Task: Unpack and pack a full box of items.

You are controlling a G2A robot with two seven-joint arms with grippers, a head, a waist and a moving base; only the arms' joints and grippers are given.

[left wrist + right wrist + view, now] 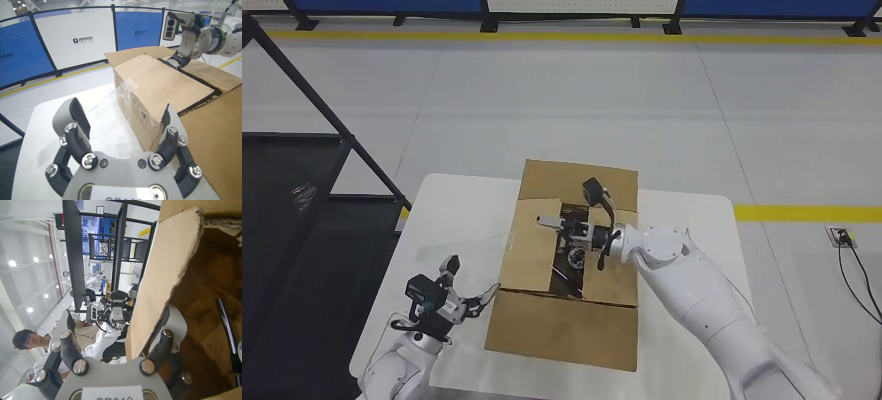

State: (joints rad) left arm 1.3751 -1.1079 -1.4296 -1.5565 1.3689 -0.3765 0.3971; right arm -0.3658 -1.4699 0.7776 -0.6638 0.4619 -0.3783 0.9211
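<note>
White rounded arms (712,300) carry silver end effectors (121,109) (119,311) (black ribbed pads (79,113), bright screws (88,161)).

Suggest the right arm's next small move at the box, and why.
Probably shut the right pincer on the cardboard flap: the open pincer straddles the flap's edge, one finger inside the box, one outside, so nothing is gripped yet.

The bench (452,220) and the box (562,330) are looked down upon from overhead, the box at frame centre. From behind the left tool (121,105), a box corner is seen close, across the bench. From behind the right tool (119,313), a flap (166,256) is seen closer. The box is shared by all views.
</note>
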